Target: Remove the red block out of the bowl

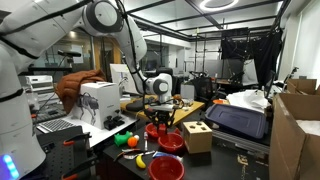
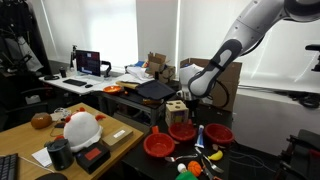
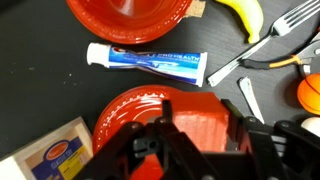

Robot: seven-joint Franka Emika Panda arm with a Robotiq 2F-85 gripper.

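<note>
In the wrist view the red block (image 3: 200,125) sits between my two fingers, over a red bowl (image 3: 125,112). My gripper (image 3: 200,122) is shut on the block, with a finger pressed on each side. In both exterior views the gripper (image 1: 159,113) (image 2: 186,108) hangs straight down just above a red bowl (image 1: 158,129) (image 2: 183,131). The block is hard to make out in the second.
A second red bowl (image 3: 130,12), a toothpaste tube (image 3: 145,60), a yellow banana-like piece (image 3: 245,15) and a fork (image 3: 270,40) lie close by. A wooden box (image 1: 197,136) stands beside the bowls, and more red bowls (image 1: 166,167) (image 2: 158,146) sit on the dark table.
</note>
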